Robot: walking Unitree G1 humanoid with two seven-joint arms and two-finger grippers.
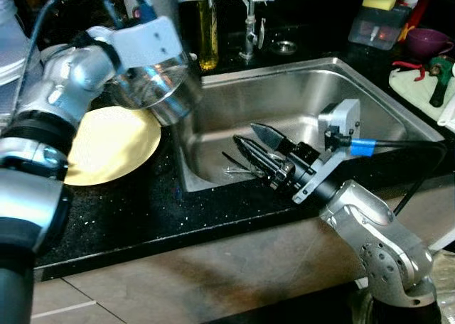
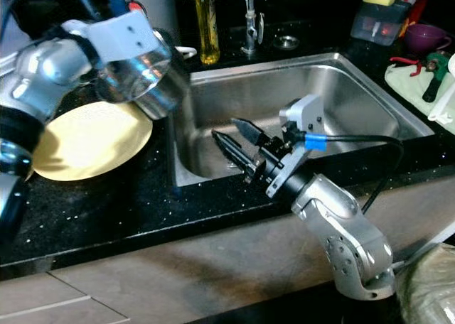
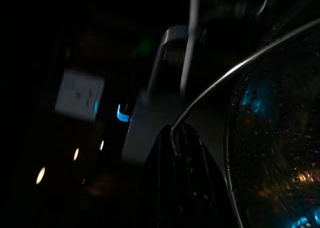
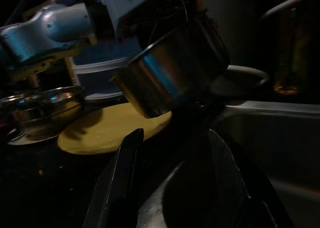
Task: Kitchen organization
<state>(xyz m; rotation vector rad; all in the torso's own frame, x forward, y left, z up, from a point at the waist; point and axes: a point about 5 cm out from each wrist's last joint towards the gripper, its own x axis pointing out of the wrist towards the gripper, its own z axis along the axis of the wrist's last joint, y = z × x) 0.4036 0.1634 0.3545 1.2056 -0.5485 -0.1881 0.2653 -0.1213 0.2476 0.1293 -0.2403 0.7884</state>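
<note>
The left tool is clenched on the rim of a steel pot, holding it tilted in the air above the black speckled table, at the sink's upper-left corner, its mouth turned toward the arm and its base toward the basin. In the left wrist view one black finger runs up to the pot's thin bright rim, and the wet inner wall curves away beside it. Just under and at 8 o'clock from the pot a yellow plate lies flat on the table, its right edge near the sink's left wall. The stainless sink takes the middle of the scene; the right tool reaches out level above it from 4 o'clock, its two long black fingers parted and holding nothing, their tips well above the basin floor and some thin metal pieces too small to name. The right wrist view looks between those spread fingers toward the tilted pot and the yellow plate, with a shiny steel bowl sitting on the table beyond the plate. At 12 o'clock behind the sink stand a faucet and a bottle of yellow liquid. At 2 o'clock sit a clear container with a yellow sponge and a purple cup.
</note>
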